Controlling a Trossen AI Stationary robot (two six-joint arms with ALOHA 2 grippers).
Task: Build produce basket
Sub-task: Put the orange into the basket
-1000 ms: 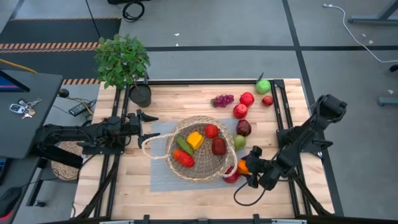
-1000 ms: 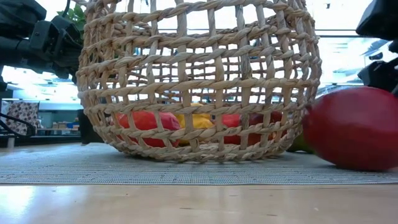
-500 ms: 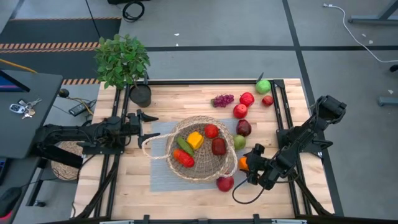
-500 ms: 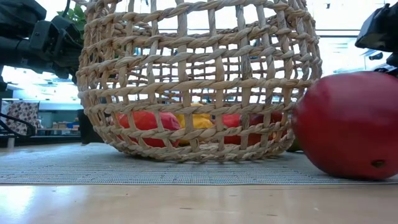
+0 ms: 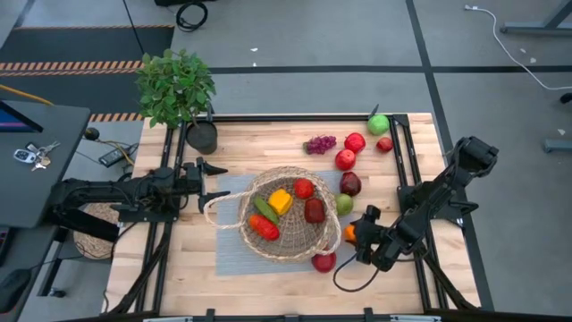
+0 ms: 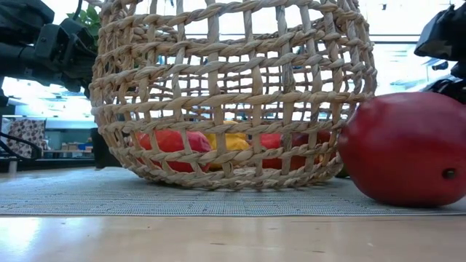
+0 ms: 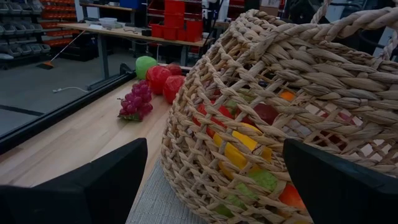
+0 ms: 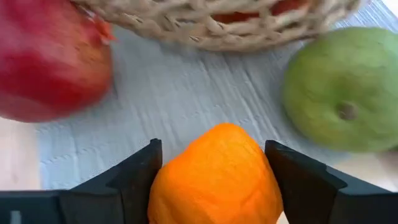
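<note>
while the right fingers (image 8: pixel 214 180) straddle an orange (image 8: pixel 216 171), a red fruit (image 8: pixel 50 59) lies against the basket (image 8: pixel 211 25)

Orange fruit (image 8: pixel 214 177) between fingers (image 8: pixel 134 177) (touching).

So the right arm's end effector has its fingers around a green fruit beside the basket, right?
Not quite. The fruit between the right end effector's fingers is an orange fruit, not a green one, as the right wrist view shows. The green fruit lies apart on the mat, beside the basket.
</note>
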